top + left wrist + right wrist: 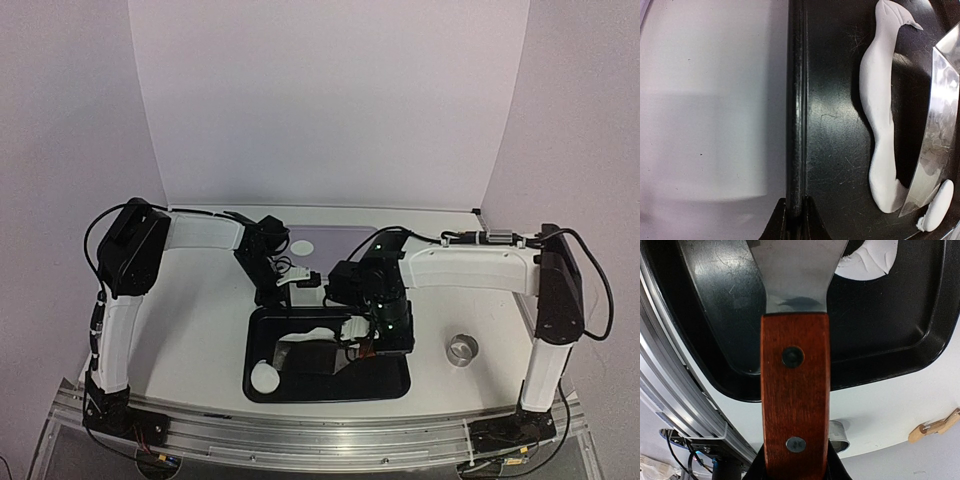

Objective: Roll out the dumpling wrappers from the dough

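Observation:
A black tray [400, 385] sits in front of the arms. My left gripper [283, 292] [795, 212] is shut on the tray's far rim [795, 100]. A long, thin, curved strip of white dough [879, 125] [867, 262] lies inside the tray. My right gripper [375, 335] [795, 462] is shut on the wooden handle [795, 400] of a metal scraper, whose blade [940, 140] [797, 275] stands by the dough. One dumpling wrapper [265, 377] lies in the tray's near left corner. Another [300, 246] rests on the pale mat behind the tray. A small white oval piece [939, 205] lies by the blade's tip.
A small metal ring [461, 349] [837, 437] stands on the table right of the tray. A light wooden piece [935, 426] lies farther out on the table. The pale lilac mat [345, 240] lies behind the tray. The metal rail [330, 435] runs along the near edge.

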`<move>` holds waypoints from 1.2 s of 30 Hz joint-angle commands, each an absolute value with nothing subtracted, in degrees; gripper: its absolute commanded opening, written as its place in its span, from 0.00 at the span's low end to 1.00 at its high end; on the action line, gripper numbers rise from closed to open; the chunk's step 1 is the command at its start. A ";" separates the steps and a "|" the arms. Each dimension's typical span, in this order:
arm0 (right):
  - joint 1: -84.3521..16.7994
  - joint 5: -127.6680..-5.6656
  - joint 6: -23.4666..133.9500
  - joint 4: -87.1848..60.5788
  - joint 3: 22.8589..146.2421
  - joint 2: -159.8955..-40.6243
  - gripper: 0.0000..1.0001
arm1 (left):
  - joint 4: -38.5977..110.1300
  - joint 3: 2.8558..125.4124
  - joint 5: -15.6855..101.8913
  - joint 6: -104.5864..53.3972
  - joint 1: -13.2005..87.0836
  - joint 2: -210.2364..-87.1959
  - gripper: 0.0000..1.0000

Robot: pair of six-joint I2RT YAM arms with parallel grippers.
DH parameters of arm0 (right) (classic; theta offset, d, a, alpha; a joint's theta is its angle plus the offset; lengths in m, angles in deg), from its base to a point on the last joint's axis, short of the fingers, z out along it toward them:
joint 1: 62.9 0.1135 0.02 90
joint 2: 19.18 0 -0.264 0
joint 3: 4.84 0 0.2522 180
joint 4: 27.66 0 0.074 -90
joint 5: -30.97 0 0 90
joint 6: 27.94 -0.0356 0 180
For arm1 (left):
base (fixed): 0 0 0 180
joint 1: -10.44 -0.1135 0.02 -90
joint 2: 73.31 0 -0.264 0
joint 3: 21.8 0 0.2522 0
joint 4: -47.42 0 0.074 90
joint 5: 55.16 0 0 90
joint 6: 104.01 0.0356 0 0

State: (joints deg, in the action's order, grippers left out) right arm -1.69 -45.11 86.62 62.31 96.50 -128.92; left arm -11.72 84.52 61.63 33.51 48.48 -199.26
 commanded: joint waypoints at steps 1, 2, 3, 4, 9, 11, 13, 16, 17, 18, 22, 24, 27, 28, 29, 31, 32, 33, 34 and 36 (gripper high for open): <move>-1.73 -49.52 82.06 73.98 99.14 -129.36 0.00 | -8.08 85.55 58.29 34.85 48.41 -197.85 0.00; -1.66 -49.23 81.79 74.35 99.20 -129.66 0.00 | -8.06 85.51 58.34 34.86 48.42 -197.85 0.00; -1.56 -48.82 81.69 74.74 99.28 -129.99 0.00 | -8.04 85.56 58.39 34.87 48.45 -197.86 0.00; -1.33 -48.43 81.80 75.16 99.40 -130.42 0.00 | -7.97 85.57 58.37 34.92 48.42 -197.83 0.00; 0.58 -48.27 83.19 77.00 100.68 -131.97 0.00 | -8.09 85.51 58.30 35.03 48.42 -197.85 0.00; 1.15 -48.73 83.93 76.99 101.12 -132.35 0.00 | -8.09 85.43 58.31 34.99 48.38 -197.81 0.00; 1.34 -49.70 84.45 76.95 101.53 -132.31 0.00 | -8.09 85.38 58.24 35.02 48.34 -197.68 0.00; 1.40 -51.03 85.44 76.43 101.25 -130.81 0.00 | -8.09 85.22 58.03 35.25 48.34 -197.65 0.00; 1.37 -51.56 86.04 76.26 100.78 -129.99 0.00 | -8.05 85.17 57.94 35.29 48.33 -197.70 0.00; 1.37 -52.30 86.72 76.08 100.21 -129.18 0.00 | -7.98 85.11 57.88 35.31 48.32 -197.73 0.00; 1.36 -55.09 88.83 75.17 98.40 -127.29 0.00 | -7.82 85.12 57.92 35.29 48.30 -197.86 0.00; 1.34 -55.59 89.64 74.22 98.55 -127.04 0.00 | -7.82 85.13 57.98 35.29 48.32 -197.93 0.00; 1.35 -57.56 91.08 72.17 99.15 -127.31 0.00 | -7.82 85.19 58.06 35.29 48.32 -197.91 0.00; 1.36 -57.94 91.45 71.53 99.18 -127.53 0.00 | -7.85 85.24 58.12 35.29 48.32 -197.86 0.00; 1.39 -58.05 91.82 70.99 99.11 -127.73 0.00 | -7.92 85.27 58.13 35.29 48.32 -197.85 0.00; 1.36 -58.17 92.55 70.14 98.58 -128.20 0.00 | -7.91 85.26 58.18 35.34 48.32 -197.85 0.00; 1.35 -58.32 92.83 69.58 98.28 -128.43 0.00 | -7.82 85.28 58.30 35.32 48.32 -197.85 0.00; 1.36 -58.43 92.99 68.94 98.00 -128.66 0.00 | -7.81 85.34 58.43 35.32 48.32 -197.89 0.00; 1.35 -58.37 93.04 68.37 97.78 -129.00 0.00 | -7.85 85.41 58.58 35.28 48.32 -197.96 0.00; 1.30 -57.80 92.67 67.62 97.50 -129.96 0.00 | -7.93 85.55 58.89 35.26 48.32 -198.03 0.00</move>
State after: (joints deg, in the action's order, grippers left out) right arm 1.20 -55.18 90.88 62.63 98.11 -130.77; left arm -11.70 84.52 61.66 33.53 48.48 -199.26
